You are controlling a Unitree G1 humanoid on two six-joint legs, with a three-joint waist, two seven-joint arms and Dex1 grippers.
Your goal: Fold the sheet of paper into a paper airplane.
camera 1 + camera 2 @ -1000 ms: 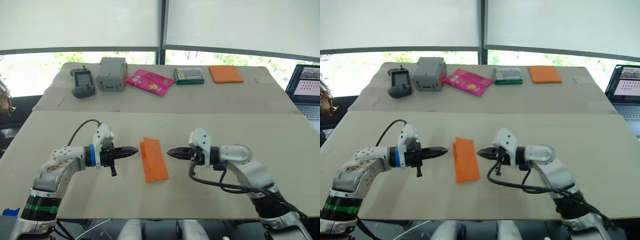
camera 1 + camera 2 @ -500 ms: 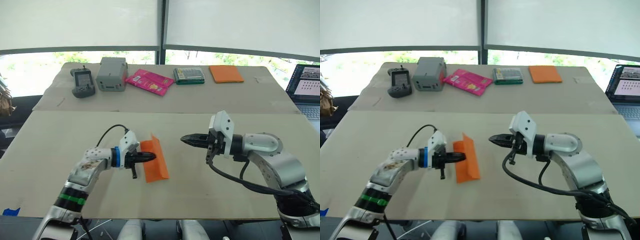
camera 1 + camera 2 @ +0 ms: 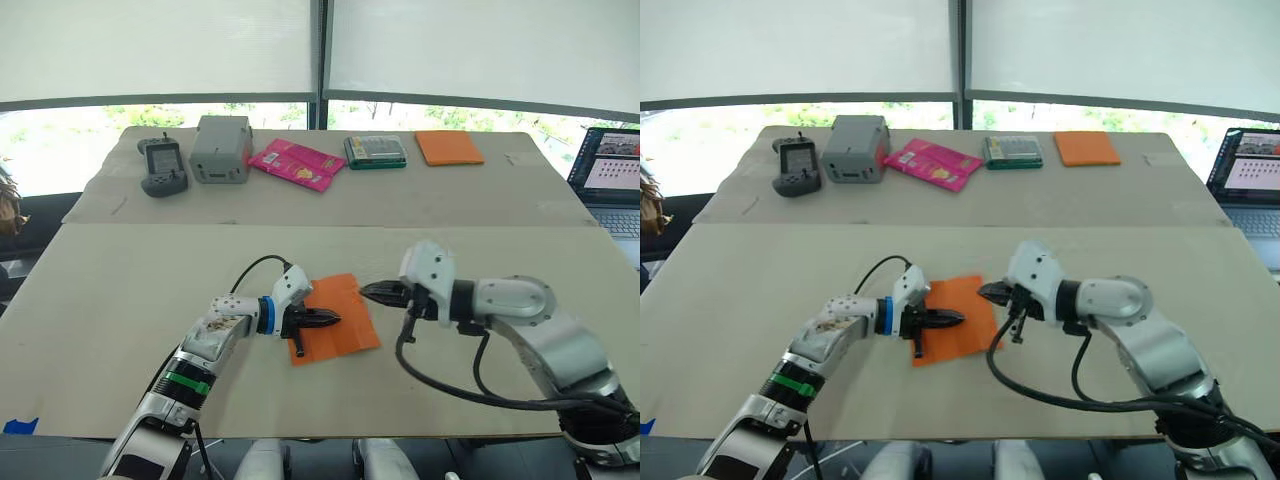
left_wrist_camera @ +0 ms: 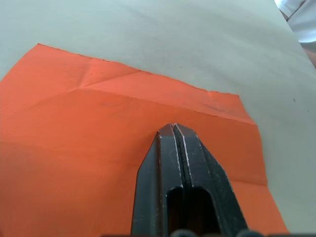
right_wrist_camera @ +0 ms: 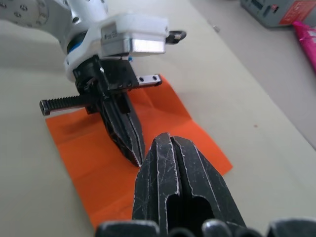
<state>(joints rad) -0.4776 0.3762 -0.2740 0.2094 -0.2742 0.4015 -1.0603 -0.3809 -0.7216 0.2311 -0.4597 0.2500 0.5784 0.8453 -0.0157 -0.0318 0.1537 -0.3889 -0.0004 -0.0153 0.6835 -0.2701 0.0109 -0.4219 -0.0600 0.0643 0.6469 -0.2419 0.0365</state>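
The thin bright orange sheet of paper (image 3: 335,320) lies opened out and nearly flat on the near part of the pale beige bench (image 3: 120,300), roughly square, with crease lines running across it; one crease bends near a corner in the left wrist view, and the far edge strip lifts slightly along a fold. The left gripper (image 3: 332,320), two black fingers on a white arm with a blue ring, lies low over the middle of the sheet, its tip pointing toward the robot's right; its jaws are pressed together with nothing between them; whether the tip touches the paper I cannot tell. The right gripper (image 3: 368,292) comes from the opposite side, its tip at the sheet's right far edge, near the left one's tip but apart from it; its jaws are likewise closed on nothing; a black cable loops beneath its wrist.

On the far part of the bench, well apart from the paper, stand in a row: a dark grey handheld controller with a screen (image 3: 164,166); a grey box-shaped device (image 3: 222,148); a flat pink packet (image 3: 298,164); a green-edged flat case (image 3: 375,151); a thicker orange rectangular pad (image 3: 449,148). An open laptop (image 3: 606,180) sits at the right edge.
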